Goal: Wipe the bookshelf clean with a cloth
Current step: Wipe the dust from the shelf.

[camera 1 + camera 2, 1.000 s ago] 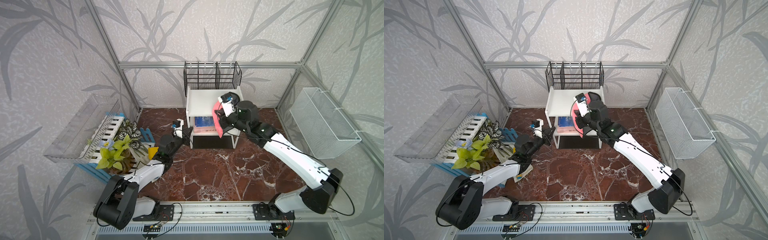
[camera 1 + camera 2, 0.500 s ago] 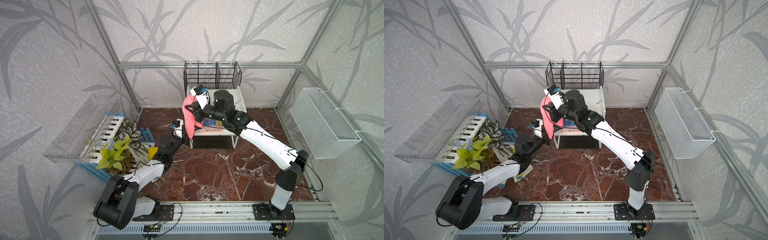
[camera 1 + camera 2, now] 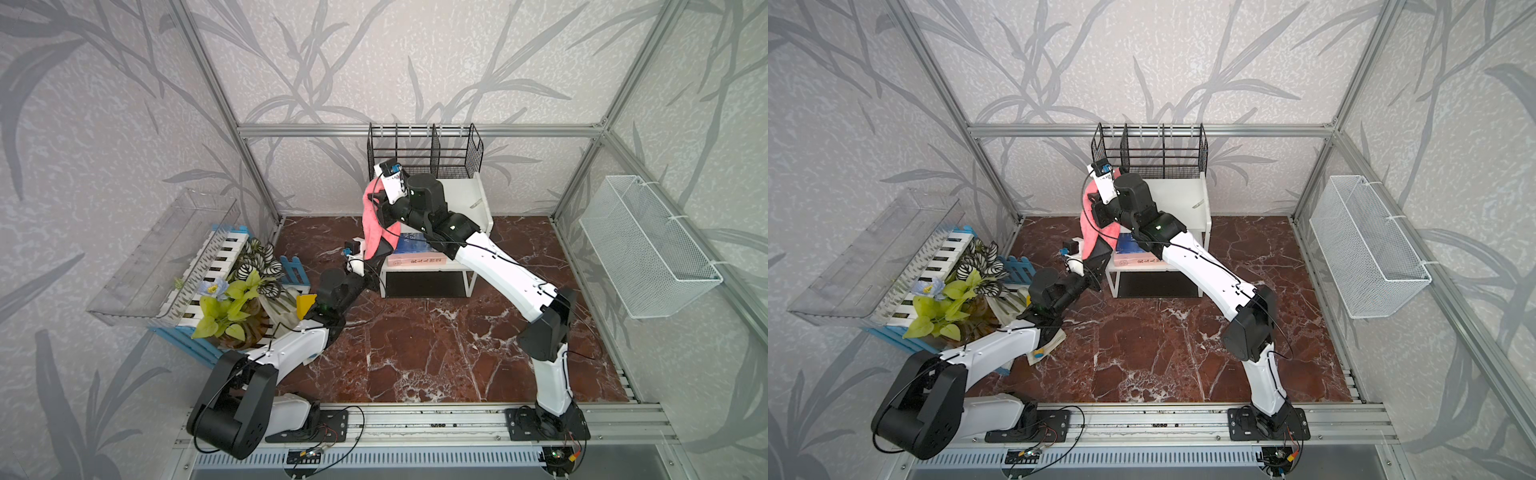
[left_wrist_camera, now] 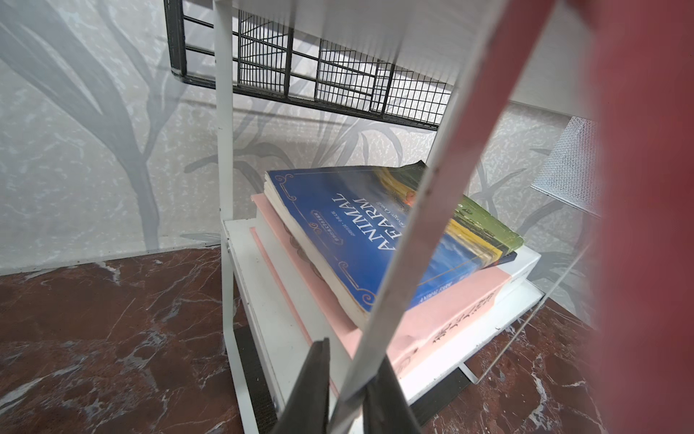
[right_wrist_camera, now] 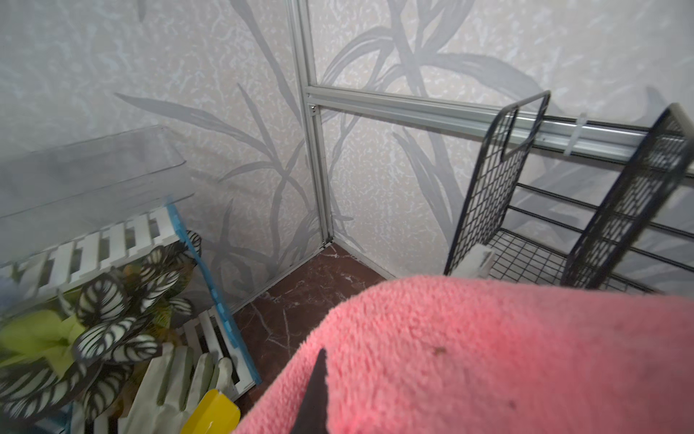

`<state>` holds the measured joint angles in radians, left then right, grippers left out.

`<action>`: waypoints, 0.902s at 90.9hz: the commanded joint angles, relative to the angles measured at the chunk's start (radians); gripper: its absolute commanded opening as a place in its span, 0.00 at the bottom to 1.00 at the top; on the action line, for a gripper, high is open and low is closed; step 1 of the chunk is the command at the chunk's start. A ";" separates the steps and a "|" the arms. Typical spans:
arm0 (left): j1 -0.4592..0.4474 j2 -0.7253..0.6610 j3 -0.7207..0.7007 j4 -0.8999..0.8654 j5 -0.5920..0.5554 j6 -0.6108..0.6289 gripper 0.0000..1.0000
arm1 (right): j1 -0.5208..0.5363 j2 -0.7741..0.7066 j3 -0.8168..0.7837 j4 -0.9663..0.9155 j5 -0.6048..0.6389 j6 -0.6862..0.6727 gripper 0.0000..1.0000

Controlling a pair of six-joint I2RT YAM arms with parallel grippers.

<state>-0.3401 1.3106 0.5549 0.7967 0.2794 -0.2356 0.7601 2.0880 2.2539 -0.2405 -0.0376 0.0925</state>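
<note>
- The right claw [image 3: 379,210] is clamped hard on the soft pink fuzzy cloth [image 3: 371,226], up at the left front corner of the small white two-tier bookshelf [image 3: 461,195].
- The cloth spills off that corner of the bookshelf's flat top board. It hangs down the bookshelf's left side in both top views, with its lower end about level with the lower tier.
- In the right wrist view, one dark finger [image 5: 317,387] digs into the pink pile. The other finger is buried out of sight.
- The left claw [image 4: 351,394] sits low at the bookshelf's left front leg, with both dark fingers closed on that thin white square leg.
- On the bookshelf's lower tier, a blue paperback [image 4: 356,240] lies flat on top of a thicker pink-and-white book [image 4: 450,304].
- A black wire-mesh divider rack [image 3: 424,149] stands just behind the bookshelf's top board.
</note>
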 commanded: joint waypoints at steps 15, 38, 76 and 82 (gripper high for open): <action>0.024 0.055 0.047 -0.089 -0.153 -0.158 0.00 | -0.101 0.364 0.505 -0.276 0.118 0.080 0.00; 0.025 0.059 0.052 -0.095 -0.160 -0.156 0.00 | -0.097 0.421 0.586 -0.337 -0.022 0.041 0.00; 0.025 0.080 0.080 -0.123 -0.162 -0.159 0.00 | 0.004 0.071 0.283 -0.334 -0.188 -0.124 0.00; 0.024 0.081 0.082 -0.126 -0.163 -0.159 0.01 | 0.019 0.020 0.215 -0.333 -0.183 -0.140 0.00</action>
<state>-0.3401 1.3098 0.5636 0.7776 0.2802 -0.2356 0.7124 2.2032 2.5385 -0.5430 -0.1066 0.0074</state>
